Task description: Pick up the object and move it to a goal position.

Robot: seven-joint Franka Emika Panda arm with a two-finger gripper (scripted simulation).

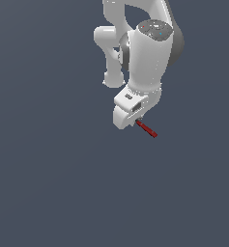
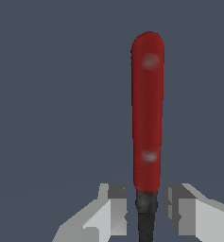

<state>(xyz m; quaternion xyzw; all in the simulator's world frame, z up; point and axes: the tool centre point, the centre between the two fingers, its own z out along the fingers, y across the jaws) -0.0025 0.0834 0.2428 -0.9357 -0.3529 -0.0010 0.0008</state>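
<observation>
The claw (image 2: 146,212) has its fingers (image 2: 111,210) close on either side of the red stick-like tool (image 2: 148,113), at its black end; contact is unclear. In the exterior view the tool (image 1: 147,129) juts toward four o'clock from under the claw (image 1: 137,120).

You have the arm (image 1: 145,53) reaching down from the top of the exterior view, with the gripper (image 1: 137,119) at its lower end. The tool (image 1: 147,129) sticks out from beneath the gripper, slanting down toward the exterior view's right. In the wrist view, the tool (image 2: 148,118) runs straight out from between the two fingers (image 2: 111,212), with its end seated in the gap between them.
</observation>
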